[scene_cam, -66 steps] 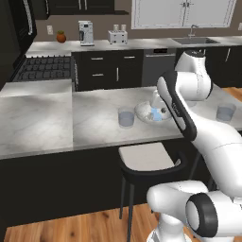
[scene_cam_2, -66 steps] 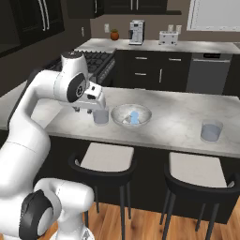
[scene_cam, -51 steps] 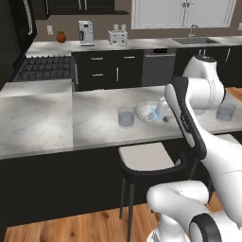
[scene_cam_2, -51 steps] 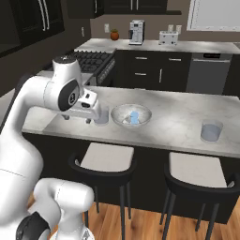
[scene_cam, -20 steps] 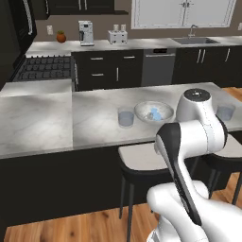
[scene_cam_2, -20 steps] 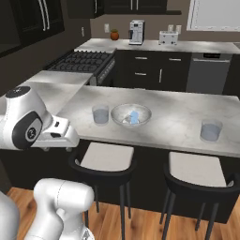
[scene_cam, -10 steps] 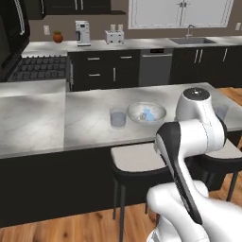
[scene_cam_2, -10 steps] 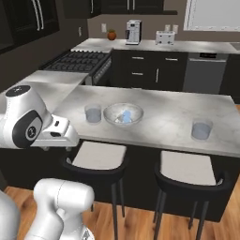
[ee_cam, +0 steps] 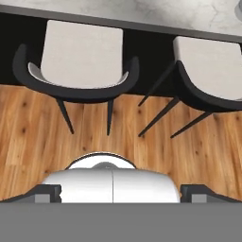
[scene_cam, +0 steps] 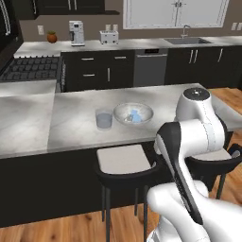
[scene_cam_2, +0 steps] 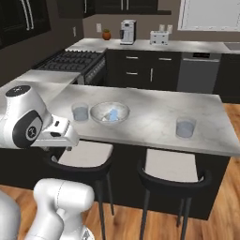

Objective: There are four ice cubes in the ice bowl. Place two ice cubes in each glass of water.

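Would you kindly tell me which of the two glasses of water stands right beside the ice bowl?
The glass of water next to the ice bowl, on its stove side. The other glass stands alone, far along the counter.

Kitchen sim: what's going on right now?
Nothing is being handled. The arm is folded back off the counter, and its open, empty gripper looks down at two bar stools and the wood floor. On the island counter the ice bowl has pale-blue ice cubes in it, one glass of water close beside it, the other glass further along.
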Motion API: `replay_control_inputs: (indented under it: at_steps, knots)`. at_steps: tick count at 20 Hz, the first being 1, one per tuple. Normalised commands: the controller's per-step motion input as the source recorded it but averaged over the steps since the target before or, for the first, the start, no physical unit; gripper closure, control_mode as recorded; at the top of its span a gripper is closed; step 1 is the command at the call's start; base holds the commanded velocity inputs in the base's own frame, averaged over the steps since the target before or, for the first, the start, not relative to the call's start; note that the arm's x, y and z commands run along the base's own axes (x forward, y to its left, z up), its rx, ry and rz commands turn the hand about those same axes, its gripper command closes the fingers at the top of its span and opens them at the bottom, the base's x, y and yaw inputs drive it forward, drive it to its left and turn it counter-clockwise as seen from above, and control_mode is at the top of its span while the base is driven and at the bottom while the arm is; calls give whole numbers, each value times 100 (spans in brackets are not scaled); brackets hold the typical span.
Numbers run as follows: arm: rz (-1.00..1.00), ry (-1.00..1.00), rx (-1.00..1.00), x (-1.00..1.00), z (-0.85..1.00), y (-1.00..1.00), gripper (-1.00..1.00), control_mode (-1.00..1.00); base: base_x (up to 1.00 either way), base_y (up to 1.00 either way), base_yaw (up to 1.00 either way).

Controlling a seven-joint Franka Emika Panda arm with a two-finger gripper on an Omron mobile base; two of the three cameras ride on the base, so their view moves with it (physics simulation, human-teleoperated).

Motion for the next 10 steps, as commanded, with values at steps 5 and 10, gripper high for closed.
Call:
replay_control_inputs:
  at_steps: [5,10]
  knots:
    - [0,0,0,0,0,0,-100,100,4,-44,0]
    - [0,0,0,0,0,0,-100,100,25,-31,0]
